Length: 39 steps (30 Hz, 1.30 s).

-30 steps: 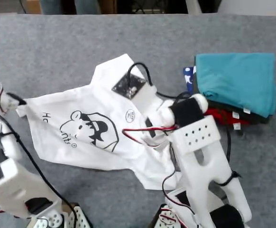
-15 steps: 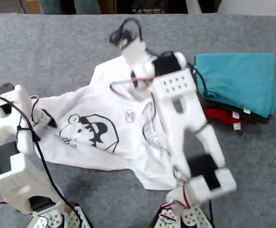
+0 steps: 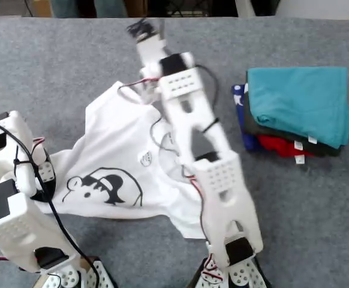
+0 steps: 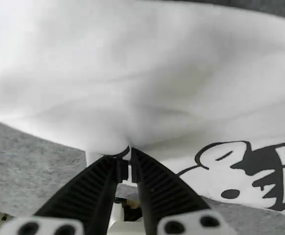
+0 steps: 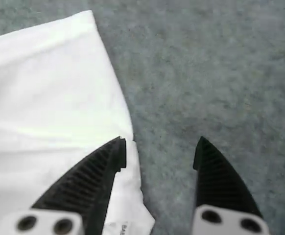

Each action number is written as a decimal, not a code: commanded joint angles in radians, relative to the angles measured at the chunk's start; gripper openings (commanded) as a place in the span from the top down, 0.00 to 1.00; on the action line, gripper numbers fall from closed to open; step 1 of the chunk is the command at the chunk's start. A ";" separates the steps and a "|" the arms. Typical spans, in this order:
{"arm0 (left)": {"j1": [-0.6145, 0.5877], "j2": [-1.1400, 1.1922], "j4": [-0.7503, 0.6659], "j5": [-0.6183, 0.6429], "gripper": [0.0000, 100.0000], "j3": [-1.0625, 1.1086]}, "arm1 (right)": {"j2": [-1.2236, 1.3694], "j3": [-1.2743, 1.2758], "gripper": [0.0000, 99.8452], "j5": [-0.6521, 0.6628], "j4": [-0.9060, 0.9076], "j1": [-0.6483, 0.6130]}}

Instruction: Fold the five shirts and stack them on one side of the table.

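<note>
White shirt [image 3: 111, 141]: is lying unfolded and rumpled on the counter [image 3: 306, 228], left of centre, with its printed side facing up and its left end bunching into creases.
Print [image 3: 105, 189]: a black cartoon bear's head is showing on the near part of the chest. In the left wrist view it is sitting just beside the pinched fold.
Round mark [image 3: 145, 158]: a small circular emblem is sitting just beyond the bear, its lettering too small to read.
Stack [image 3: 297, 114]: four folded shirts are resting on the right side of the counter, well apart from the white shirt. A teal one is lying on top, a dark one and a red one are under it, and a blue edge is peeking out on the side nearer the white shirt.
Tags [image 3: 299, 146]: small white labels are sticking out along the stack's near edge, their print unreadable.
Left jaws: are pressing together on a fold of the white shirt at its left edge.
Right jaws: are standing spread at the shirt's far edge, one finger over the white cloth and the other over bare counter.
Right arm [image 3: 195, 144]: is stretching across the white shirt toward the far side.
Counter: is wearing a grey, felt-like cover.
</note>
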 commanded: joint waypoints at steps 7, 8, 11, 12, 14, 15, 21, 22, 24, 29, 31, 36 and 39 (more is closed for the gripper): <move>-0.031 -0.006 0.038 -0.104 0.95 -0.036 | 0.331 -0.357 0.77 -0.133 0.084 -0.054; -0.031 -0.006 0.038 -0.101 0.92 -0.036 | 0.349 -0.392 0.77 -0.137 0.117 -0.055; -0.042 -0.006 0.038 -0.097 0.81 -0.038 | 0.392 -0.472 0.85 -0.127 0.181 -0.051; -0.044 -0.006 0.038 -0.095 0.79 -0.044 | 0.403 -0.487 0.90 -0.112 0.190 -0.048; -0.053 -0.006 0.038 -0.083 0.76 -0.059 | 0.426 -0.507 0.99 -0.034 0.210 -0.038; -0.061 -0.006 0.038 -0.075 0.75 -0.073 | 0.429 -0.509 0.99 -0.012 0.226 -0.035; -0.143 -0.006 0.098 -0.083 0.75 -0.197 | 0.430 -0.564 0.98 -0.006 0.331 0.052; -0.156 -0.003 0.110 -0.083 0.75 -0.223 | 0.430 -0.572 0.98 -0.003 0.331 0.083; -0.179 0.002 0.137 -0.081 0.75 -0.278 | 0.430 -0.579 0.98 0.003 0.331 0.140; -0.217 0.003 0.180 -0.078 0.75 -0.394 | 0.429 -0.578 0.99 0.080 0.331 0.282; -0.232 0.003 0.180 -0.077 0.75 -0.427 | 0.424 -0.573 0.99 0.106 0.333 0.331; -0.226 0.005 0.172 0.006 0.75 -0.507 | 0.372 -0.550 0.99 0.178 0.333 0.400; -0.180 0.005 0.170 0.115 0.75 -0.556 | 0.323 -0.490 0.98 0.215 0.333 0.419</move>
